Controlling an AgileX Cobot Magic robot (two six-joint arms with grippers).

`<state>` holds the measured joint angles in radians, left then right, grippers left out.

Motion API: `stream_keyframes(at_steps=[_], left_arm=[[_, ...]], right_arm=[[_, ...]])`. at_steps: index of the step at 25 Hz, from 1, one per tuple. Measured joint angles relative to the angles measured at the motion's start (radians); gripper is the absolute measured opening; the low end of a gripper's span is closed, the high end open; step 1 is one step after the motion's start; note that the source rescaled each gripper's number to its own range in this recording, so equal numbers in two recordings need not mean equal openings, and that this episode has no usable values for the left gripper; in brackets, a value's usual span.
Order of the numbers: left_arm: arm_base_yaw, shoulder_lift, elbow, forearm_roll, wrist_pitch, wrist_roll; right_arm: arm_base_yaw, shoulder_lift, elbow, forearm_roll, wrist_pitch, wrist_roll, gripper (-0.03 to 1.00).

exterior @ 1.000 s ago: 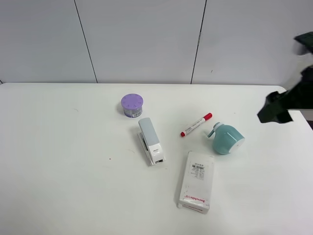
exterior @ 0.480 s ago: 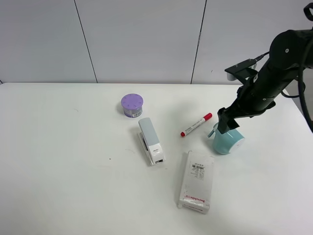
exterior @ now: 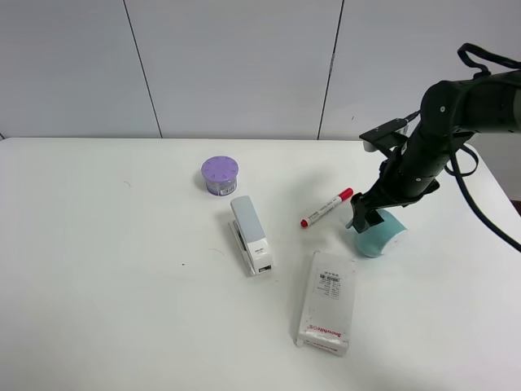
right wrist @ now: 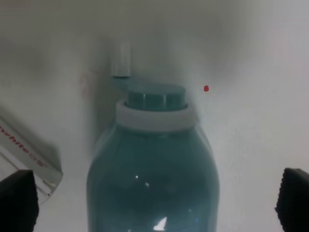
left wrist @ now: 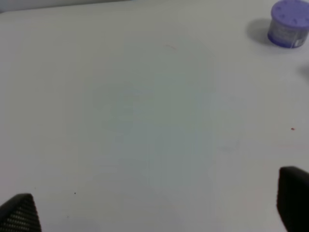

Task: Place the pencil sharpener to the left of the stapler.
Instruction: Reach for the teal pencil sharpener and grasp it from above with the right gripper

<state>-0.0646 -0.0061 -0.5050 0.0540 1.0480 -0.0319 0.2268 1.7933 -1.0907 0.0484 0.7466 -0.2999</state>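
Observation:
The teal pencil sharpener lies on its side on the white table, right of the red marker. In the right wrist view the sharpener fills the middle, crank end away from the camera, between two dark fingertips spread wide on either side. My right gripper hovers open directly over it in the exterior view. The grey-blue and white stapler lies near the table's middle. My left gripper is open over bare table; it does not show in the exterior view.
A purple round tin stands behind the stapler, also seen as the tin in the left wrist view. A red marker lies between stapler and sharpener. A white box with red print lies in front.
My right arm has swung in from the right edge and come down over the pencil sharpener. The sharpener, stapler and other objects have not moved.

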Motion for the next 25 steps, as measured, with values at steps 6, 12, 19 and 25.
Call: stream_keyframes(at_steps=[6, 12, 19, 25], left_arm=[[0.000, 0.000, 0.000, 0.000, 0.000, 0.000], [0.000, 0.000, 0.000, 0.000, 0.000, 0.000], [0.000, 0.000, 0.000, 0.000, 0.000, 0.000], [0.000, 0.000, 0.000, 0.000, 0.000, 0.000]], right_arm=[[0.000, 0.046, 0.000, -0.010, -0.018, 0.001, 1.00], [0.000, 0.086, 0.000, -0.012, -0.021, 0.003, 0.97], [0.000, 0.126, 0.000, -0.017, -0.048, 0.004, 0.93], [0.001, 0.140, -0.001, -0.018, -0.065, 0.004, 0.93]])
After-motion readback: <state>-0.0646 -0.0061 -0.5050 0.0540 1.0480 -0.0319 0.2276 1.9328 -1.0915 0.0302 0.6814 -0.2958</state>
